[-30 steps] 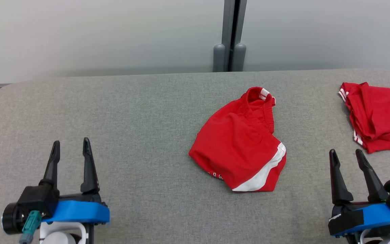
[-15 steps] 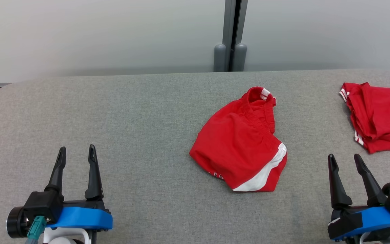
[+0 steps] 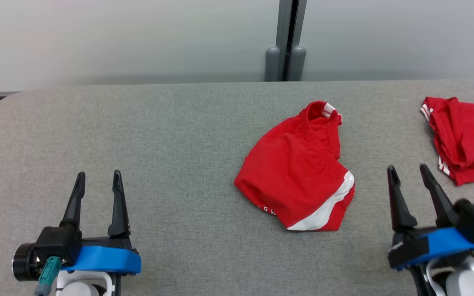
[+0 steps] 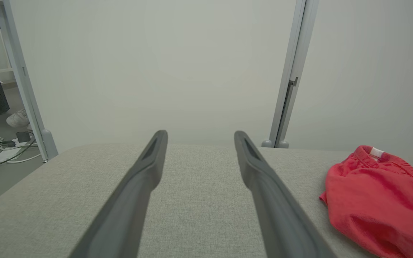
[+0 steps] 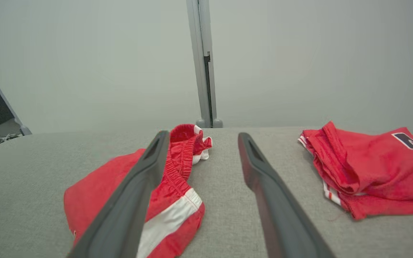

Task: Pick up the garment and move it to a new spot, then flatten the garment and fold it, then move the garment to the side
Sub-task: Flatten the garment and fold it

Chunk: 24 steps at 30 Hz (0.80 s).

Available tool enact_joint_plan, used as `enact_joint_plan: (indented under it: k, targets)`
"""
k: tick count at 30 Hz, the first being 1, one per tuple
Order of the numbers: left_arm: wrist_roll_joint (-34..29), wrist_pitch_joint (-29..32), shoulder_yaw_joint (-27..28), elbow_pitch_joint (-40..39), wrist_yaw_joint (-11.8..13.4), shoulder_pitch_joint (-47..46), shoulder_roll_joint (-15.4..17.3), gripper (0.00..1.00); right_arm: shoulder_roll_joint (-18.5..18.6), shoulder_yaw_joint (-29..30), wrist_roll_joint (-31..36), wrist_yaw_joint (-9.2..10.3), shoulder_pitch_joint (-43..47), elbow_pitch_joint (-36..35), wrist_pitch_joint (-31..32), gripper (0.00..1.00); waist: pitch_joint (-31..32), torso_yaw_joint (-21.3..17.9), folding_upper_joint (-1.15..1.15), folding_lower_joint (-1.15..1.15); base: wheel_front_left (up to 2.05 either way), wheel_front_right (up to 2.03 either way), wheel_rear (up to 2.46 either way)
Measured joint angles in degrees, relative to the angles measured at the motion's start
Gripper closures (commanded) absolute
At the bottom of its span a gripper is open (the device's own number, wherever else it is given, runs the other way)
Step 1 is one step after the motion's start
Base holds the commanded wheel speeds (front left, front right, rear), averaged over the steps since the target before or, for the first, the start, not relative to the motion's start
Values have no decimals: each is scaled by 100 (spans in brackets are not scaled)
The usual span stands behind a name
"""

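Red shorts lie crumpled right of centre on the table in the head view. The left gripper and right gripper sit nearer, both parted and empty. The left wrist view has the shorts off to the right. In the right wrist view they lie ahead-left, with a jersey apart at the right. The cloth looks light and limp, so pinch the far waistband.

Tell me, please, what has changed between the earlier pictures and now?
The right gripper has moved forward and a little left, toward the shorts; it is open and holds nothing. The whole head view also shifted slightly. The left gripper, open, is almost where it was; the shorts and the folded shirt lie unmoved.
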<state>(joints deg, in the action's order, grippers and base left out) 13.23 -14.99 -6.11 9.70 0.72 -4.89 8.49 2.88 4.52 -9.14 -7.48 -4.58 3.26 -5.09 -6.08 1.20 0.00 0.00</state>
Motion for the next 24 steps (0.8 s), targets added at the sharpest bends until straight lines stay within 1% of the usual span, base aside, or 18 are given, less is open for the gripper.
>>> enact_joint_plan:
  k: [5,6,11,18,24]
  targets:
    - [-76,0,-31,30,-66,-143,-88,0,0,-178,54,0,-561,233,88,0,-146,87,0,0,0,0,0]
    - [-118,0,-46,65,-100,-236,-123,0,1,-219,88,0,-750,424,131,0,-215,146,0,0,0,0,0]
    - [-175,0,-79,130,-174,-413,-191,0,52,-181,120,0,-1051,1123,144,0,-394,327,0,0,0,0,0]
    - [-270,0,-92,211,-227,-519,-285,0,107,-15,222,0,-1164,2273,-14,0,-620,577,0,0,0,0,0]
    - [-324,0,-48,258,-263,-571,-320,0,89,-35,185,0,-1349,3145,-214,0,-715,666,0,0,0,0,0]
